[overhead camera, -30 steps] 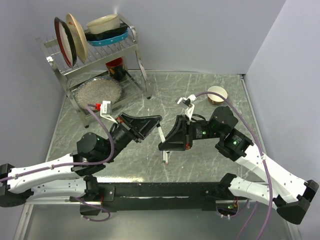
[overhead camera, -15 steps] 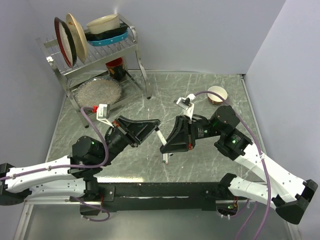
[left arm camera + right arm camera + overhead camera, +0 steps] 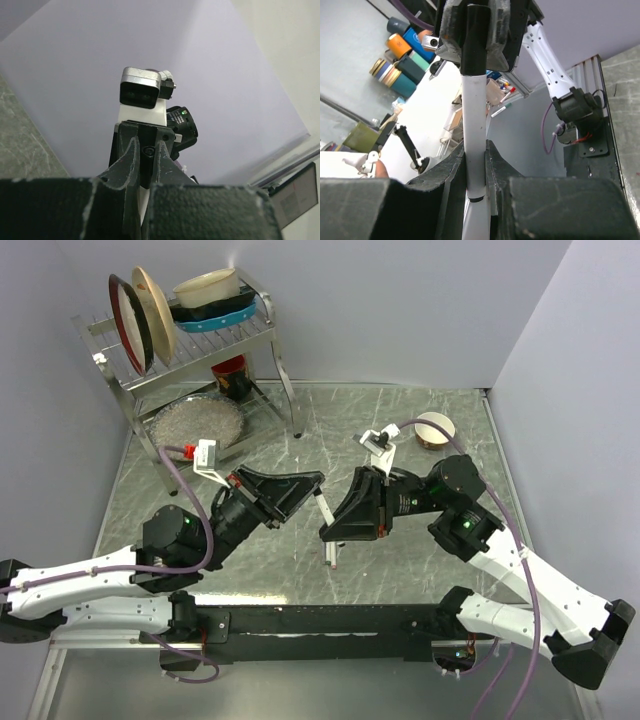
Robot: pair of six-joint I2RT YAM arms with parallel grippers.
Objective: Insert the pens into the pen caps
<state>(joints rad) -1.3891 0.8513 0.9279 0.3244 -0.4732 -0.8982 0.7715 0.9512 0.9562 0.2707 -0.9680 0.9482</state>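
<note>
Pen (image 3: 474, 125), a white barrel, sits clamped in the narrow jaws of the right gripper (image 3: 474, 152), its black cap (image 3: 476, 40) just beyond that gripper pinched by the almost closed left gripper (image 3: 312, 483), both above the table (image 3: 330, 430). Since a second ago the left gripper has backed off a touch and returned nose to nose with the right gripper, jaws unchanged. Cap and barrel look joined in line, so this insertion is probably seating or finished.

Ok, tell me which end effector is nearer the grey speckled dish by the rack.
Left. The left end effector sits right of the dish; the right end effector lies farther right.
</note>
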